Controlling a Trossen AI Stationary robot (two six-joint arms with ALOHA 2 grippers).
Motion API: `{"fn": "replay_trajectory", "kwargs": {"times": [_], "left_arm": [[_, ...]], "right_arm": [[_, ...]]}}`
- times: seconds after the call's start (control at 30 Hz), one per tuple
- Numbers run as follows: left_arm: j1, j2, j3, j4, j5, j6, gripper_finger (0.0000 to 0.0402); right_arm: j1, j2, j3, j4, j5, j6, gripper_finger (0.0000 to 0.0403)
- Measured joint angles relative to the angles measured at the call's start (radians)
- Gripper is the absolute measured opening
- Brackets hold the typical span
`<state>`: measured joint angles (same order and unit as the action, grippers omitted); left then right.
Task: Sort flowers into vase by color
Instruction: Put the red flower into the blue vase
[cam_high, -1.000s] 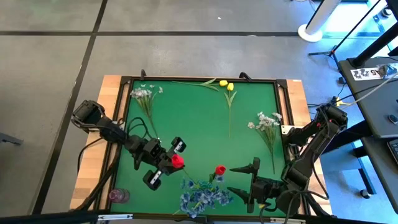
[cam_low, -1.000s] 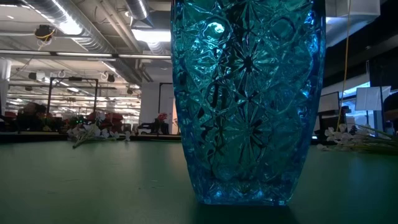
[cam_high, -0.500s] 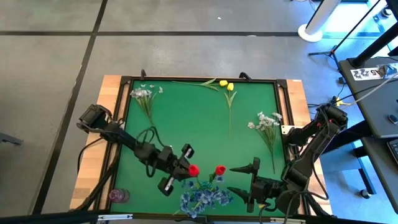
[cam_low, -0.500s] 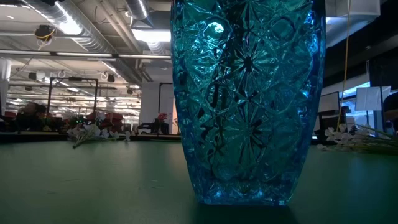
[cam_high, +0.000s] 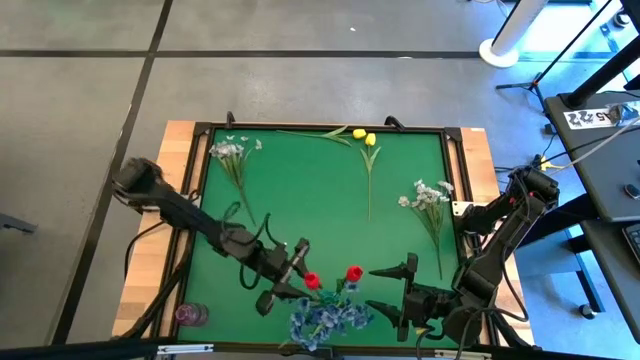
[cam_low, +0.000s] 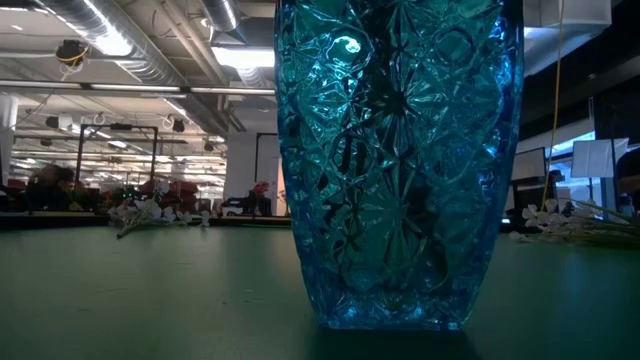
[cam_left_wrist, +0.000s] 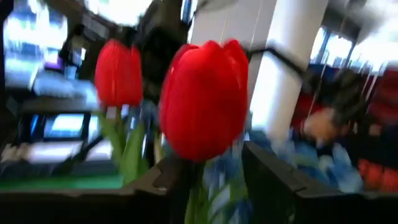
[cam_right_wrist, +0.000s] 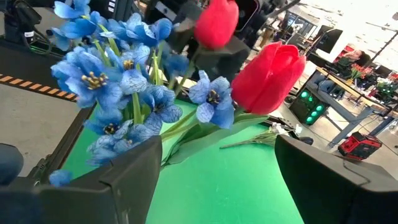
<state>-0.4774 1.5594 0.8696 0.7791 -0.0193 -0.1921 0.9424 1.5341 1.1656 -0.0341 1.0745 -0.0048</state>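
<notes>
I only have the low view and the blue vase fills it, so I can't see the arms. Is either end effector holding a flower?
Observer: No. The left end effector has just let go of the stalk of a red tulip, right beside the blue bunch.
Operator: And the right one?
Observer: The right end effector is open and holds nothing. It sits on the other side of that bunch.
Operator: Any yellow ones lying loose?
Observer: Two yellow tulips lie at the far edge of the green mat.
</notes>
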Motion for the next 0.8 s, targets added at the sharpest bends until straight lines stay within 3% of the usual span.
{"fn": "replay_trajectory", "kwargs": {"times": [0.2, 0.3, 0.4, 0.53, 0.8], "left_arm": [[-0.007, -0.287, 0.0, -0.456, -0.031, -0.046, 0.0161], [-0.009, -0.399, 0.0, -0.577, -0.03, -0.088, 0.0159], [-0.017, -0.457, 0.0, -0.596, -0.039, -0.101, 0.0157], [-0.042, -0.423, 0.001, -0.561, -0.071, -0.061, 0.0157], [-0.056, -0.204, 0.001, -0.338, -0.068, -0.01, 0.0157]], "right_arm": [[0.0, 0.0, 0.0, -0.003, -0.02, 0.0, 0.0312], [0.0, 0.0, 0.0, -0.009, -0.02, 0.0, 0.0312], [0.0, 0.0, 0.0, -0.016, -0.02, 0.006, 0.0312], [0.0, 0.0, 0.0, -0.021, -0.02, 0.02, 0.0312], [0.0, 0.0, 0.0, -0.021, -0.02, 0.02, 0.0312]]}}
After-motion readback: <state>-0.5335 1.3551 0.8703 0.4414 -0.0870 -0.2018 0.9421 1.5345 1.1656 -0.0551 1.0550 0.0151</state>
